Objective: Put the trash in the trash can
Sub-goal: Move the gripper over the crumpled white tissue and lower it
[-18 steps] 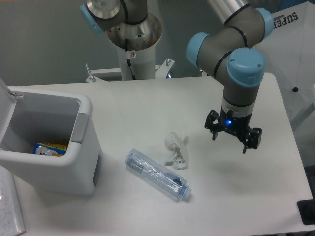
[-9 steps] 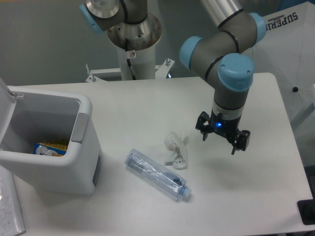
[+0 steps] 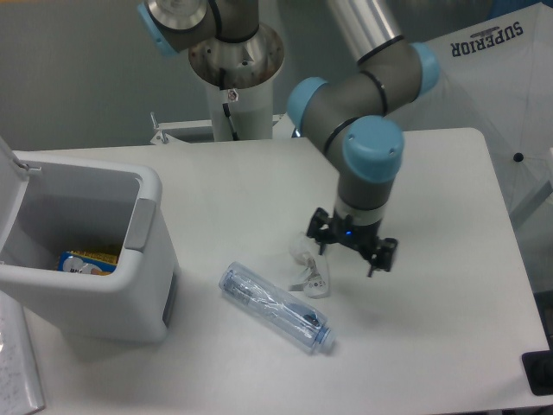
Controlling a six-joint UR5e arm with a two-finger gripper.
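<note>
White table (image 3: 449, 346): crushed blue-tinted clear plastic bottle (image 3: 276, 308) and crumpled clear wrapper (image 3: 308, 263) lying right of the open pale grey bin (image 3: 86, 251). Black two-finger gripper (image 3: 352, 252) hanging spread wide, empty, just beside wrapper.

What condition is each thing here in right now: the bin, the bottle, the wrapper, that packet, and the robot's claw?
trash can: upright on the table, lid swung open.
yellow-and-blue packet: lying inside the trash can, at the bottom.
bottle: crushed, lying on its side on the table, outside the can.
wrapper: crumpled, on the table beside the bottle.
gripper: open, holding nothing, hanging just right of the wrapper.
</note>
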